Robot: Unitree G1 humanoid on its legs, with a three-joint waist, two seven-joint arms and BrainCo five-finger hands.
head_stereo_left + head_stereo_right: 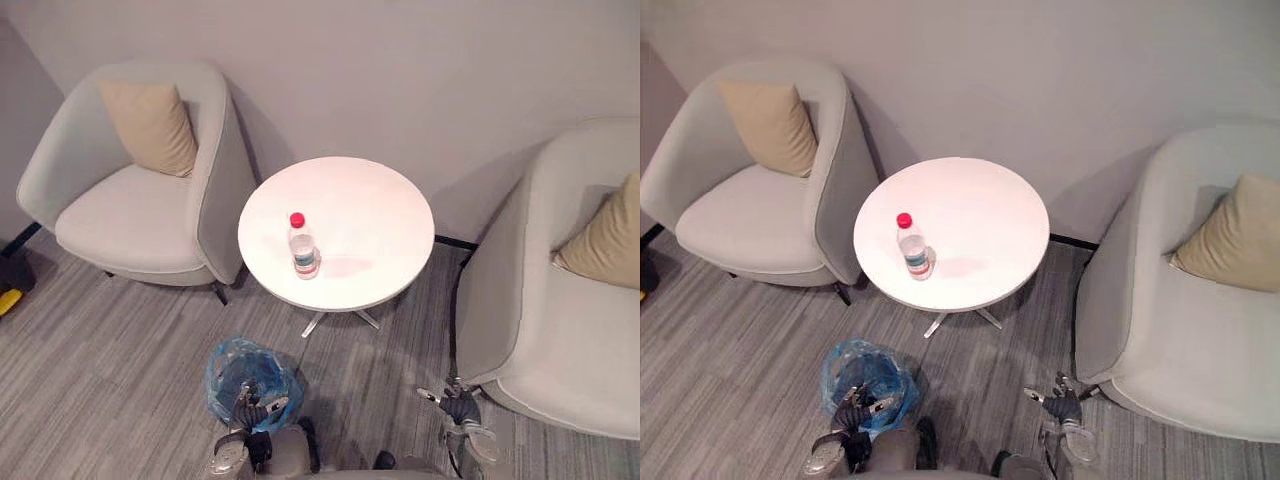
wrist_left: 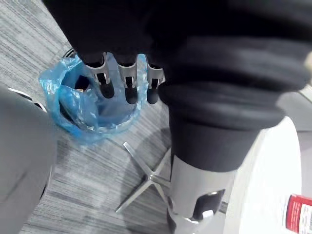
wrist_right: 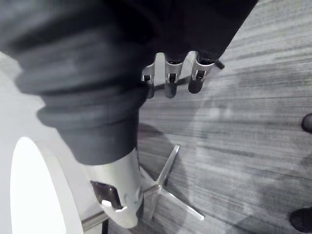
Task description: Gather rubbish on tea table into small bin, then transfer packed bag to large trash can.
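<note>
Left eye view | bottle label illegible | left hand, right hand fingers relaxed

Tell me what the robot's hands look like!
The left hand and the right hand look alike. Each has shiny silver fingers with dark rounded tips and a chunky silver-grey thumb. A dark ribbed cover, like a thick sleeve, wraps the back of each hand and the wrist.

left armchair, tan cushion | right armchair, second cushion | yellow item, possibly a tool
</note>
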